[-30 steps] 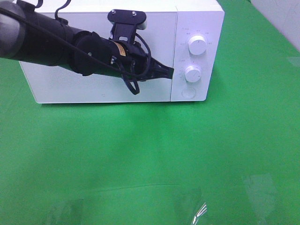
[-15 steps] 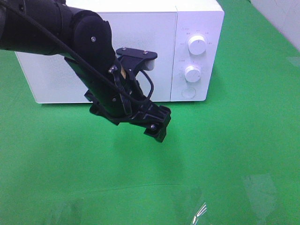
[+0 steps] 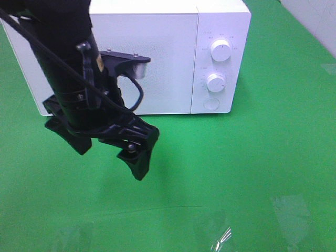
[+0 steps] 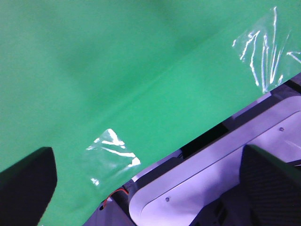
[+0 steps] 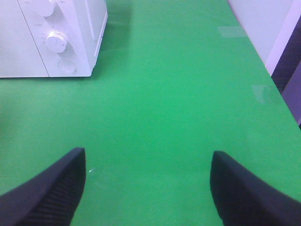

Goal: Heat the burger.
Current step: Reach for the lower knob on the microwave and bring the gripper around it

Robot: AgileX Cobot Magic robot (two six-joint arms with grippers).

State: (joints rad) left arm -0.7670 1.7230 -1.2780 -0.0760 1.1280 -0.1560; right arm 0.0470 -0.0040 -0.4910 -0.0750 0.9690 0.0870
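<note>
The left claw [image 3: 111, 161] hung over the green cloth [image 3: 236, 173], in front of the microwave [image 3: 142, 58] and left of the middle. Its two black fingers [image 3: 137, 157] stood wide apart and pointed down at the cloth. Nothing lay between them, so it was open and held nothing. The left wrist view agreed: only bare cloth, two patches of clear tape [image 4: 110, 153] and a pale frame at the cloth's near edge showed between the fingers.

The right claw [image 5: 148, 188] did not show in the high view. In its own wrist view its fingers also stood apart over bare cloth, open and empty, with the microwave far off to its left.

The microwave stood at the far side of the cloth with its door [image 3: 147, 47] shut. On its right panel sat two white knobs [image 3: 220, 50], one above the other, and a round button [image 3: 211, 104] below them.

The burger showed in none of the views, so where it lay could not be told.
</note>
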